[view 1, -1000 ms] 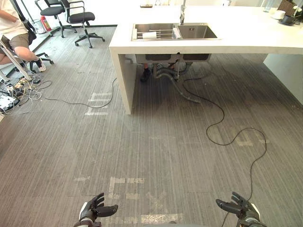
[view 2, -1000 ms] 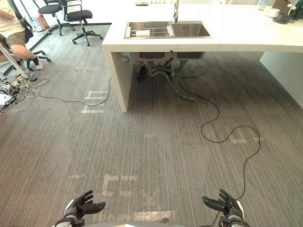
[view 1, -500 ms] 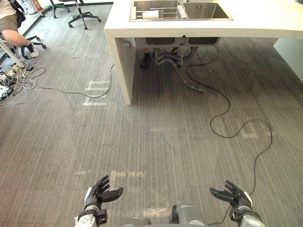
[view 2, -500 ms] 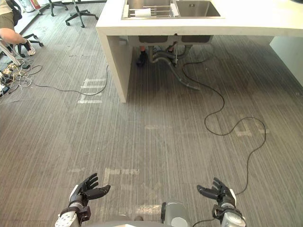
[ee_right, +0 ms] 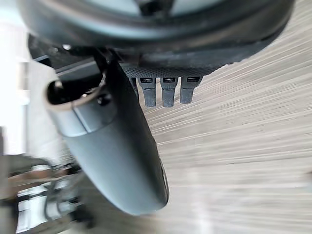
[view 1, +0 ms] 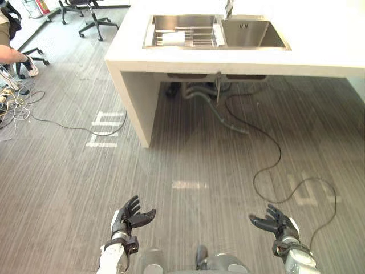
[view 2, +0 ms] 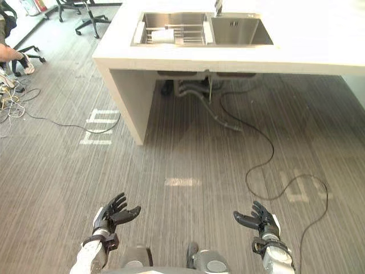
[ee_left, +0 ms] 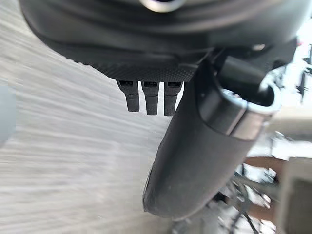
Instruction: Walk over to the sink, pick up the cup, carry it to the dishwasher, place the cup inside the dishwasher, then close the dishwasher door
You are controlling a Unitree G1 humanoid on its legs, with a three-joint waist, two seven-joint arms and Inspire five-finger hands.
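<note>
**Two empty hands, one cup in the sink**

We see both hands low over the floor, well apart from each other and far from the counter. The left hand has its fingers spread and its thumb held away from them, with nothing in it. The right hand is the same: fingers fanned out, palm empty. From each wrist we see a row of straight fingers and a thumb standing clear of them.

We count one sink set in the white counter, with two basins side by side. The basin on our left holds one wire rack. On that rack lies the one cup, white and on its side. We see nothing in the right basin. One tap rises behind the strip between the basins. Grey pipes hang below the sink.

On the floor we count three pale tape marks: one by the counter's near corner, one ahead between the hands, and one off to our right. Far to our left stand three black chairs, and one person's leg shows at that edge.
</note>
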